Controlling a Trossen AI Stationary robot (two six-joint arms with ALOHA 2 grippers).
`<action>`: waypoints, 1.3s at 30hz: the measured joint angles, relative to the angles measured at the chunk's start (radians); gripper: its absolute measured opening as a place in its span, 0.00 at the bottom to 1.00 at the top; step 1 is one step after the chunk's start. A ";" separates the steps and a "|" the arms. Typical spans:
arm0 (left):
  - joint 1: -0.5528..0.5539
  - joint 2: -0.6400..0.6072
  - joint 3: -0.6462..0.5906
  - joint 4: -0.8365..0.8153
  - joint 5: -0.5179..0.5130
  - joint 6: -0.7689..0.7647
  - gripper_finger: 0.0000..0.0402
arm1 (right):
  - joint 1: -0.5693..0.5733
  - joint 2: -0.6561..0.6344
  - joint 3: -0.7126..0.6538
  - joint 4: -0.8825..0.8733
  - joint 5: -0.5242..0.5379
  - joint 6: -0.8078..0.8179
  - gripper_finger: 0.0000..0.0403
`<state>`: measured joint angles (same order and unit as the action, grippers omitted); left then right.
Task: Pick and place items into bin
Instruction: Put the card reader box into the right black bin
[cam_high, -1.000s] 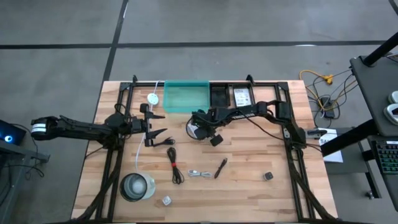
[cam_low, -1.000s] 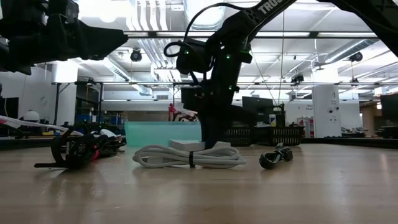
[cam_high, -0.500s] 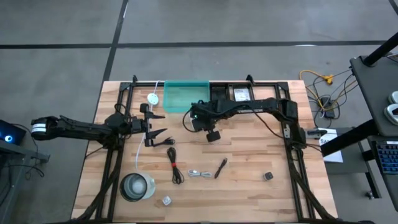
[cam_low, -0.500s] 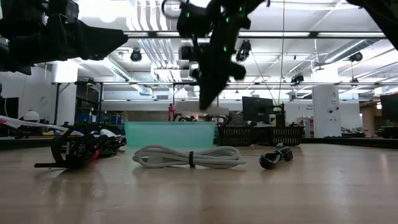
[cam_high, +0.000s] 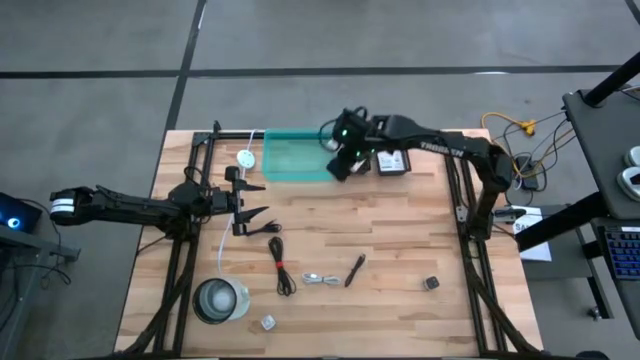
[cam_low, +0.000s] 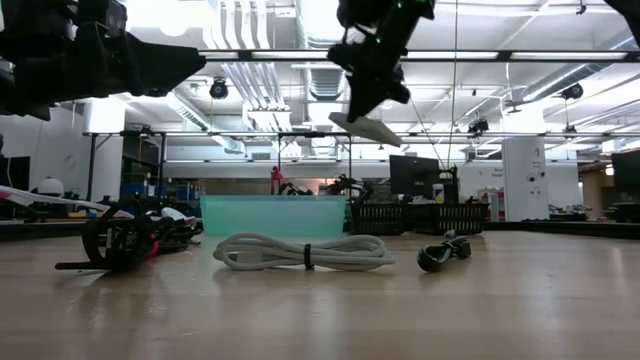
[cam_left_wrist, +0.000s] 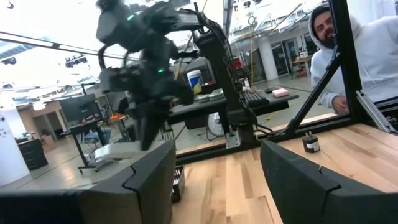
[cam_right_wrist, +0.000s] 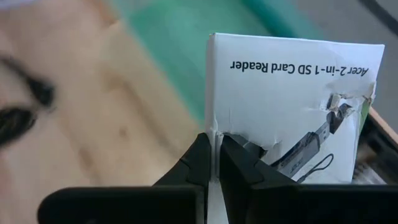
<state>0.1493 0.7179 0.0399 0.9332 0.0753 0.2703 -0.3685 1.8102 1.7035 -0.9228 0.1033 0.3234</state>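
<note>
Right gripper (cam_right_wrist: 213, 167) is carrying a white packet (cam_right_wrist: 292, 102) above the table beside the green bin (cam_high: 298, 158).

The two fingers are pinching the packet at its lower corner, closed on the thin cardboard, so most of the packet is standing out beyond the fingertips and hanging beside the bin. The packet is looking light and flat, fairly stiff but already torn near the fingers, so I judge it can bend or swing with such an edge grip; a hold nearer the middle would be steadier. Left gripper (cam_high: 255, 201) is waiting with its fingers standing apart and nothing between them, the black cables (cam_high: 280, 263) and small cube (cam_high: 431, 283) lying well apart from it.
</note>
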 joint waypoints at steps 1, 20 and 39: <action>0.000 0.000 0.000 0.000 0.000 0.000 0.54 | -0.022 -0.002 -0.002 -0.014 0.002 0.018 0.03; 0.000 0.000 0.000 0.000 0.000 0.000 0.54 | -0.325 0.044 -0.029 -0.178 -0.010 0.223 0.03; 0.000 0.000 0.000 0.000 0.000 0.000 0.54 | -0.351 0.111 -0.162 -0.172 -0.025 0.272 0.03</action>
<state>0.1493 0.7181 0.0399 0.9331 0.0751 0.2703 -0.7198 1.9208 1.5413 -1.0945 0.0780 0.5957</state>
